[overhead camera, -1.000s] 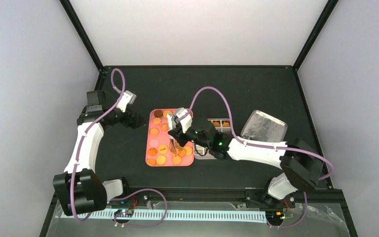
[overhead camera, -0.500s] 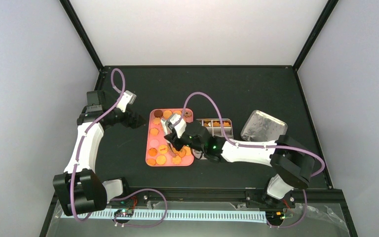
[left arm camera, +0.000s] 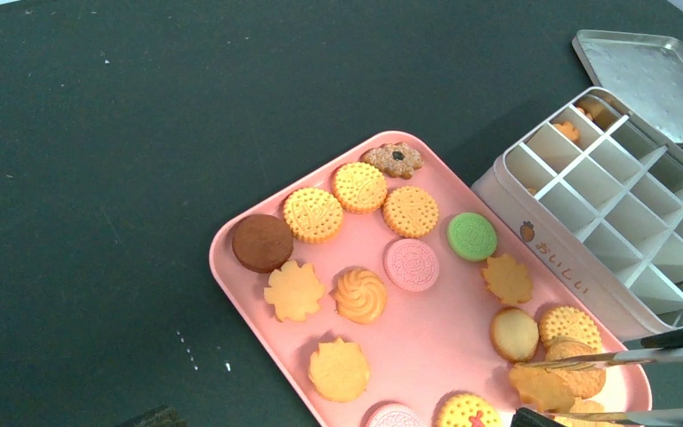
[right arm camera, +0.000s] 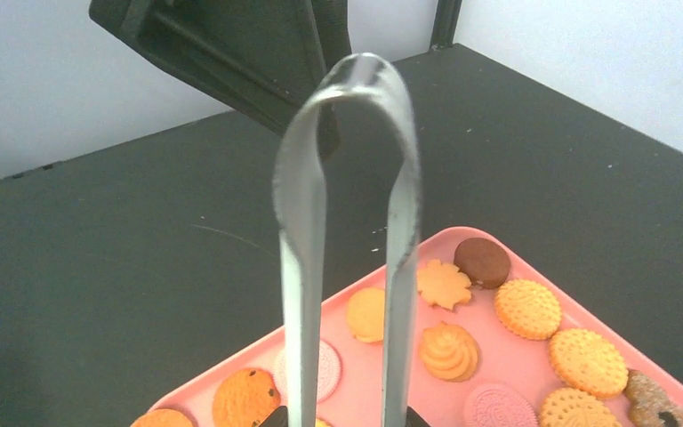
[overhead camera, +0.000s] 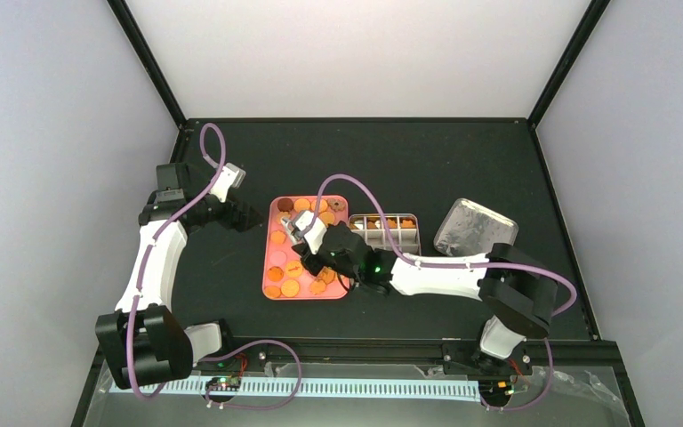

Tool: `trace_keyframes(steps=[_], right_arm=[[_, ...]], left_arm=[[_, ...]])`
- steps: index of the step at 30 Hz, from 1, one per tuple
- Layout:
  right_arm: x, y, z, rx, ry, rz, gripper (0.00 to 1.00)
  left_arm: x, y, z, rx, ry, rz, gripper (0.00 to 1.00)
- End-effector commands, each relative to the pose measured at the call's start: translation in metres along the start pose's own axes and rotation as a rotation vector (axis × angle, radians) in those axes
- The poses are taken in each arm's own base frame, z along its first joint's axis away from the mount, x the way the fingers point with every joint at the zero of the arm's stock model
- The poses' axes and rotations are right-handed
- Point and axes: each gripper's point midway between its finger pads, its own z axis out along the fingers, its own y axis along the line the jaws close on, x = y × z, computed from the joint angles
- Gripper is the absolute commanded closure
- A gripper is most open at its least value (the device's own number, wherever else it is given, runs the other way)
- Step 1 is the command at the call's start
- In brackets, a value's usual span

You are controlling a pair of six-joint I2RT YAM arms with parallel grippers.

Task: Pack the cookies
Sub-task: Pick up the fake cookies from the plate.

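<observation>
Several cookies [left arm camera: 360,295], mostly orange with a few pink, one green and one dark brown, lie on a pink tray [left arm camera: 222,258]. My right gripper [overhead camera: 309,252] hangs over the tray's near right part, shut on metal tongs [right arm camera: 302,222]. In the left wrist view the tongs [left arm camera: 667,356] come in from the right, and their tips sit on either side of an orange cookie [left arm camera: 542,387] at the tray's corner. My left gripper [overhead camera: 251,217] hovers left of the tray, open, with nothing in it.
A white box [left arm camera: 605,205] with divided compartments stands right of the tray [overhead camera: 269,258], a few cookies [overhead camera: 389,222] in its far cells. Its metal lid [overhead camera: 474,227] lies further right. The table is black, with walls round it.
My right arm has shifted slightly left and nearer with the tongs, still over the tray's right part. The left arm has stayed still.
</observation>
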Motion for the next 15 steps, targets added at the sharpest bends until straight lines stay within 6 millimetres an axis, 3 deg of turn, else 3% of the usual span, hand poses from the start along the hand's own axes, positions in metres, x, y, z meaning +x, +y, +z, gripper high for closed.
trace_keyframes(steps=[1,10,15], right_arm=[[-0.003,-0.007,0.006,0.055,0.001,-0.029,0.75],[-0.042,-0.017,-0.007,0.111,-0.084,-0.002,0.98],[-0.067,-0.026,-0.025,0.140,-0.148,0.017,0.99]], left_arm=[[-0.017,0.001,-0.011,-0.019,-0.032,0.045,0.02],[-0.018,0.000,-0.011,-0.015,-0.033,0.045,0.02],[-0.018,0.001,-0.011,-0.016,-0.033,0.047,0.02]])
